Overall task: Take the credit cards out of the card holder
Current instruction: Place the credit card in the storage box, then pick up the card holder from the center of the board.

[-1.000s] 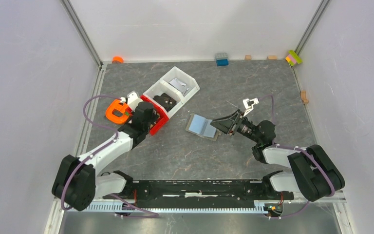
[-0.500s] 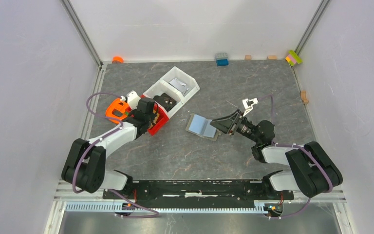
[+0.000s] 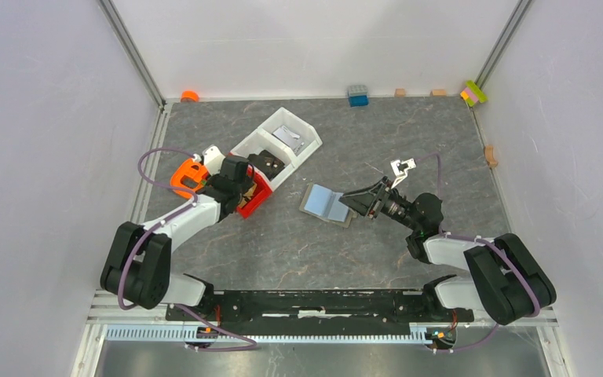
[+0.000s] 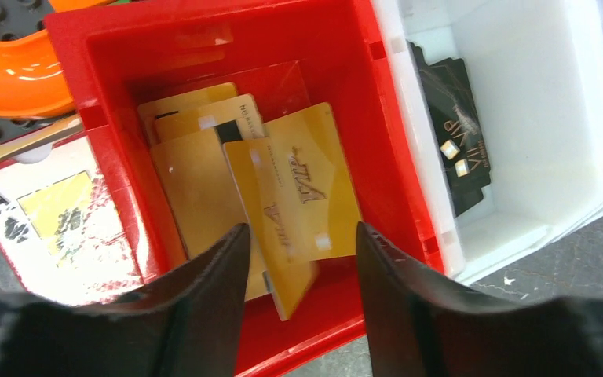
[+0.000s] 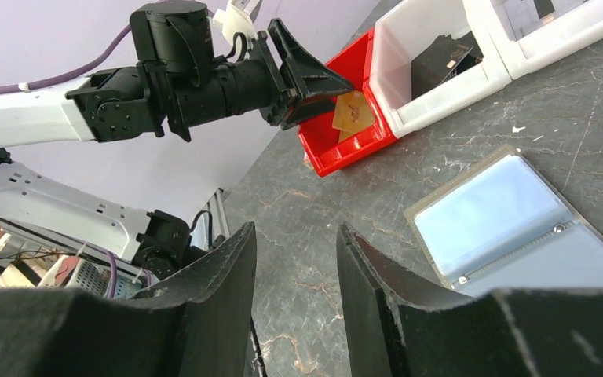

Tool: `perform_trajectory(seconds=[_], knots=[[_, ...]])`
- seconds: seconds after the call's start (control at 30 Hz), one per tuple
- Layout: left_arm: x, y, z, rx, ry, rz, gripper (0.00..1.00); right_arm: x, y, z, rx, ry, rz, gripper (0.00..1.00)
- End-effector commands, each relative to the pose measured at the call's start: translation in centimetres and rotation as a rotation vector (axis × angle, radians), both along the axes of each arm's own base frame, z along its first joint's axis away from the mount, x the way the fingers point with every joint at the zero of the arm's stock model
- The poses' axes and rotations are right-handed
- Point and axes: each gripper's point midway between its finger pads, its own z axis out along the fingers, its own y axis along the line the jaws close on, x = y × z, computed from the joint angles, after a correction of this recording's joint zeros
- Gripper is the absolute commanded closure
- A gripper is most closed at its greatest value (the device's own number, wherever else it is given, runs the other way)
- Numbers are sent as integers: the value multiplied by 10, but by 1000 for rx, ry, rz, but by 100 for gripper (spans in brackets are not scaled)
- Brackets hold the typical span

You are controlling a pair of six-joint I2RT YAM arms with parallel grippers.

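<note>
Your holder lies spread open and flat on the table, about midway between the two arms. That pose leaves both flaps facing up for a pick. There is one holder with two flaps, and each flap shows one pale blue panel. You cannot tell from here whether those are cards or bare sleeves.

Your right gripper sits well above the holder's right edge, jaws apart with nothing between them. It looks placed to steady that flap or to take the next card, though it is not touching the holder.

Further left, the red bin holds the gold cards, loosely fanned over one another as dropped cards would lie. You can count at least four; the overlap hides whether there are more. Your left gripper hangs directly over that pile, fingers spread and holding nothing, so this is probably the drop spot for gold ones.

The white bin touches the red one and shows two compartments. The nearer one holds a small stack of dark cards, at least two. The farther one holds something grey, too small to count. The cards seem sorted by colour.
</note>
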Motion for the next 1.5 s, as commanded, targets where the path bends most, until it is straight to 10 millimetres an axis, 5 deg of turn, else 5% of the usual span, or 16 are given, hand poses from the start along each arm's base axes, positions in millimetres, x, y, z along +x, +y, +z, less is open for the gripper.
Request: perform_trajectory(seconds=[0.0, 0.23, 0.37, 0.5, 0.6, 0.77, 0.87, 1.07, 1.3, 1.47], knots=[[9, -1, 23, -31, -75, 11, 37, 2, -1, 9, 0, -56, -14, 53], [5, -32, 61, -85, -178, -172, 22, 19, -6, -18, -119, 0, -85, 48], [2, -75, 78, -114, -224, -445, 16, 34, -20, -38, -237, 56, -191, 43], [-1, -108, 80, -168, -230, -609, 12, 43, -38, -56, -340, 126, -295, 27], [-7, -129, 80, -200, -219, -706, 10, 52, -59, -73, -423, 206, -417, 3], [-21, -166, 83, -193, -187, -840, 6, 62, -82, -89, -590, 294, -566, 2], [-26, -183, 79, -141, -145, -895, 6, 65, -85, -96, -643, 334, -607, 2], [-26, -196, 51, -102, -15, -937, 6, 59, -61, -117, -642, 398, -506, 5], [-29, -226, -4, -201, 205, -1030, 7, 53, -36, -140, -624, 469, -395, 10], [-30, -229, -24, -201, 285, -1037, 8, 50, -25, -147, -598, 481, -338, 25]])
